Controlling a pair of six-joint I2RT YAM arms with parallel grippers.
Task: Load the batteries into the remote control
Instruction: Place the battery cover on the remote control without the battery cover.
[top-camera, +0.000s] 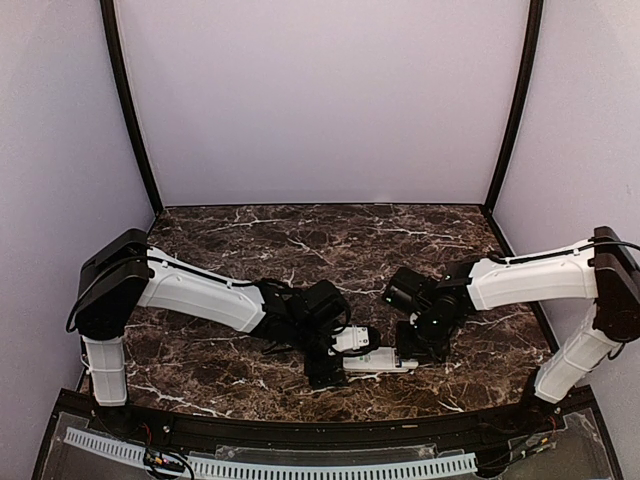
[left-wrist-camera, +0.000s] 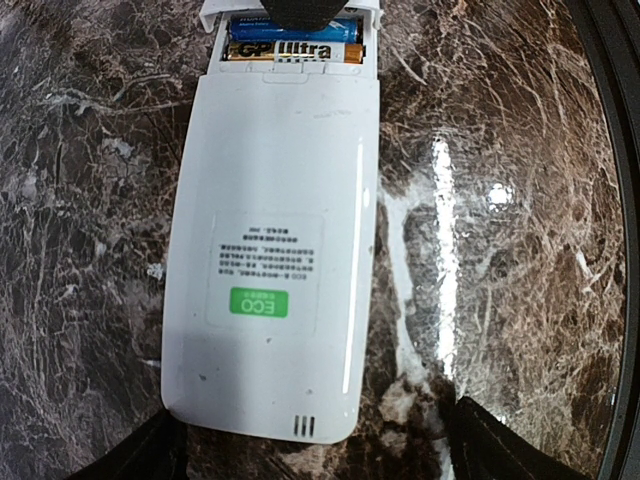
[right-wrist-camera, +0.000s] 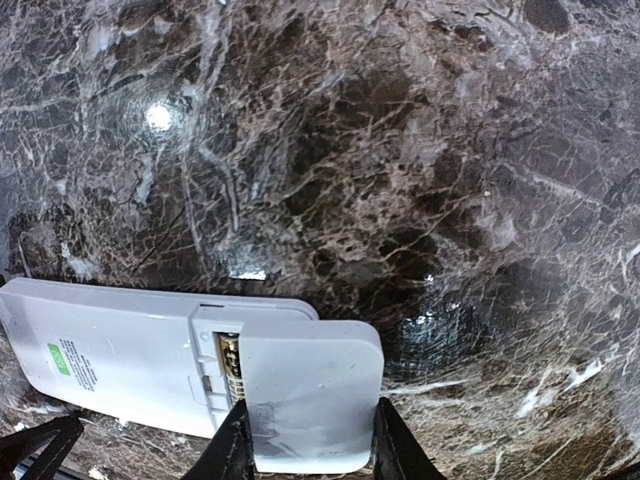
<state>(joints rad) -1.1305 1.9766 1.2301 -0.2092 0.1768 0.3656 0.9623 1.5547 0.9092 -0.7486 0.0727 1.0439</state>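
The small white oblong plastic remote control (left-wrist-camera: 275, 230) lies face down on the dark marbled counter (left-wrist-camera: 500, 200), low centre in the overhead view, so its bay faces up. Two small cylindrical batteries (left-wrist-camera: 290, 40), one blue, one gold, sit in it at the top of the left wrist frame. The left gripper (left-wrist-camera: 315, 455) stands wide open astride the remote's other end, holding nothing, likely to fence it in. The right gripper (right-wrist-camera: 312, 425) pinches the plain white plastic cover piece (right-wrist-camera: 310, 370), partly over the bay, seemingly to slide it shut.
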